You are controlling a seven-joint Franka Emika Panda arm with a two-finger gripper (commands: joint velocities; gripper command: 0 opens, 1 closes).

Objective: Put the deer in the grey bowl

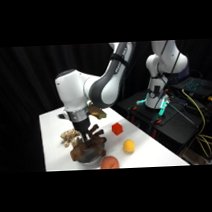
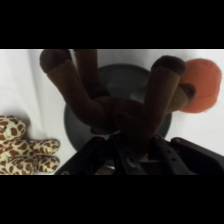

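The gripper [image 1: 89, 138] is coming down from above and is holding the deer [image 1: 89, 147], which is hanging with its stubby legs spread outward, directly over the bowl [image 1: 91, 157]. In the wrist view the deer's [image 2: 122, 107] body is sitting right in front of the black linkage, and its legs are reaching away from the fingers. This fits a toy that is gripped by its back or middle. The fingers themselves are visible against the brown plush, so I can see they are clamped on the deer.

The bowl [image 2: 114, 85] is lying just beyond the fingers, under the deer, and its dark rim is showing around the legs on both sides. I cannot tell if the deer is already touching the bowl's inside.

Beside the fingers on one side, the giraffe [image 2: 22, 145] is lying on the table [image 2: 25, 85], apart from the bowl. On the other side, an orange-red peach [image 2: 205, 85] is sitting close to the rim. The arm seems to be holding the deer centred so that it will drop inside, not onto these neighbours.
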